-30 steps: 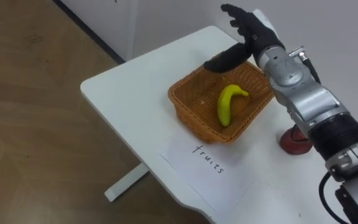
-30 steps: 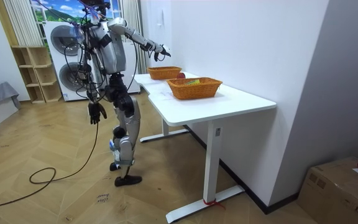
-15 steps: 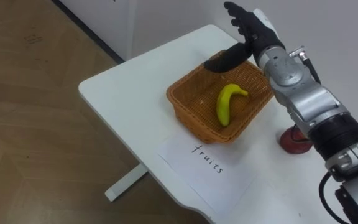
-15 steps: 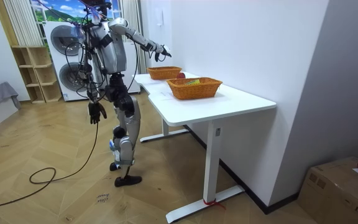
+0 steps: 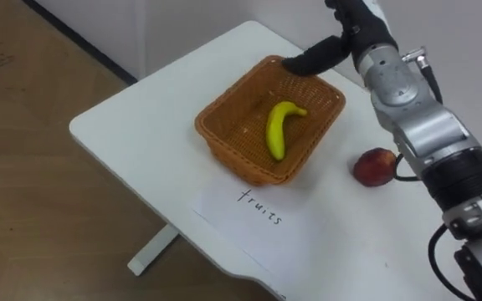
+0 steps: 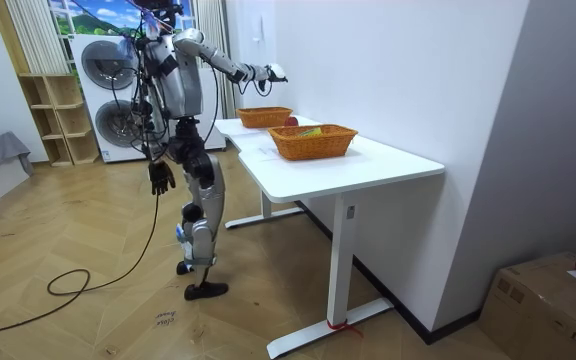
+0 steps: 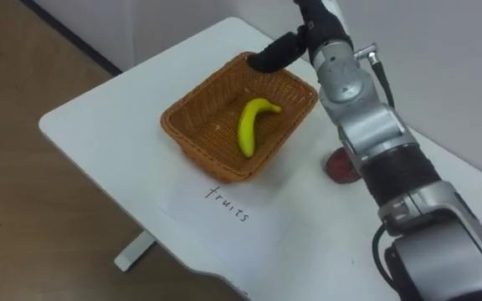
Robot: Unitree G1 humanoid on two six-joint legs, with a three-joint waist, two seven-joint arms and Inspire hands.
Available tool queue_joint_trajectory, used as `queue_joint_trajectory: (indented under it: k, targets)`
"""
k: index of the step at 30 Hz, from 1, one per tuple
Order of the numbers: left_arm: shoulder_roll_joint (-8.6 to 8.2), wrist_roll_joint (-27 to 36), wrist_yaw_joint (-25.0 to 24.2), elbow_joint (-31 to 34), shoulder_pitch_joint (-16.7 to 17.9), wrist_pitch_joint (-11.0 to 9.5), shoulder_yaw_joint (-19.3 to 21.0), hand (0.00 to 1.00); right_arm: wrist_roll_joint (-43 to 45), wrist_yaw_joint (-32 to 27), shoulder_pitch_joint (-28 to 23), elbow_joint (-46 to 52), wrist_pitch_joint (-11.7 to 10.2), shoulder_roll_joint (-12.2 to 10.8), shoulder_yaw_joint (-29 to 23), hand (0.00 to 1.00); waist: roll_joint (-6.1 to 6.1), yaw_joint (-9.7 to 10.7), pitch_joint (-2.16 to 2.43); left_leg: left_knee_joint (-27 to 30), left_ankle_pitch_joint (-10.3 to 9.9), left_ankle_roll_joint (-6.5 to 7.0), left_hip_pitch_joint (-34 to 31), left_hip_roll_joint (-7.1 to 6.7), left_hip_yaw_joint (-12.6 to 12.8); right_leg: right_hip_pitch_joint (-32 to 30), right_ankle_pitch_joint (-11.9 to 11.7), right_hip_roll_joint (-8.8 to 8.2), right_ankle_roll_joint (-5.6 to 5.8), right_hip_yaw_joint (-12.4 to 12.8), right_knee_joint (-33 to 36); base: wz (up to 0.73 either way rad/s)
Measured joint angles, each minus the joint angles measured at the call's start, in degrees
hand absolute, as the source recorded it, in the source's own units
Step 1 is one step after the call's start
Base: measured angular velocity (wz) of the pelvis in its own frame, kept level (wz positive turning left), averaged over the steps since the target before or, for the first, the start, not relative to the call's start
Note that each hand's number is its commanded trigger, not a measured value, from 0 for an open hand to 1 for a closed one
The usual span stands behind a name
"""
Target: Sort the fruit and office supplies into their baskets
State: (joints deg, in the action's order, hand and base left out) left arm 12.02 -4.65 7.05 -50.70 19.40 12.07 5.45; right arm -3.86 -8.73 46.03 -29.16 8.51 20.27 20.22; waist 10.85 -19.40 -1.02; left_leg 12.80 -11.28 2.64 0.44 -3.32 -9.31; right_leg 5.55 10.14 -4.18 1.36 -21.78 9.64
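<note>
Here our right hand (image 5: 350,29) hovers empty and loose-fingered over the far rim of the basket (image 5: 233,155), the banana (image 5: 276,130) sorted inside; the apple (image 5: 375,165) waits right of it; our left hand (image 6: 161,176) hangs idle.

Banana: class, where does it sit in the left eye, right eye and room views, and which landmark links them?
Left eye view: the banana lies near the centre, inside the wicker basket.
Right eye view: slightly right of centre, in that basket.
Room view: a yellow sliver over the nearer basket's rim.
Shared landmark: the wicker basket.
</note>
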Motion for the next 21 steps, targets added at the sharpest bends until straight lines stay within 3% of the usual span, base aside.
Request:
queue_joint_trajectory:
  k: [2,5,9,14,15,21]
  targets:
    - [-0.14,-0.01,0.01,-0.11,-0.65,-0.01,0.01,0.00,1.85,0.07,-0.08,1.84,-0.09,0.01,-0.62,0.00,-1.03,1.57,0.40,-0.12,0.00,0.00,0.23,0.17,1.01,-0.18,0.00,0.00,-0.01,0.79,0.12,-0.19]
    - [-0.15,-0.01,0.11,-0.78,-2.25,-0.03,0.02,0.00,1.54,0.09,-0.15,2.57,-1.02,0.05,-1.56,0.00,-2.52,2.23,0.52,-0.72,0.00,0.02,1.37,0.66,2.66,0.04,-0.19,0.15,-0.23,1.43,0.14,-0.30]
    - [-0.16,0.00,0.11,-0.86,-3.34,-1.13,0.08,0.00,0.91,0.16,-0.22,2.66,-1.32,0.31,-3.63,0.00,-3.03,4.78,0.85,-1.21,0.02,0.01,2.25,0.84,3.08,0.53,-0.20,0.29,-0.25,1.98,0.26,-0.09]
    - [-0.15,0.09,0.09,-0.83,-4.85,-1.31,0.04,0.00,0.94,-0.55,-0.42,7.42,-1.55,1.95,-6.30,0.00,-3.18,7.21,0.85,-1.57,0.02,0.02,3.34,1.07,4.79,0.65,-0.24,0.53,-0.32,4.45,0.21,-0.18]
    - [-0.17,0.06,0.09,-0.81,-4.95,-1.32,0.03,0.00,1.02,-0.53,-0.43,7.60,-1.61,2.18,-6.38,0.00,-3.55,7.67,0.59,-1.56,0.02,0.02,3.37,1.06,4.98,0.73,-0.24,0.53,-0.32,4.50,0.14,-0.09]
    - [-1.53,-0.37,0.09,0.10,-7.21,-2.58,-0.11,0.00,2.21,-0.45,-3.99,12.62,-1.64,2.14,-9.85,0.00,-4.15,9.63,0.72,-2.10,0.02,0.03,3.81,1.22,5.97,0.63,-0.35,0.60,-0.33,4.86,0.16,-0.07]
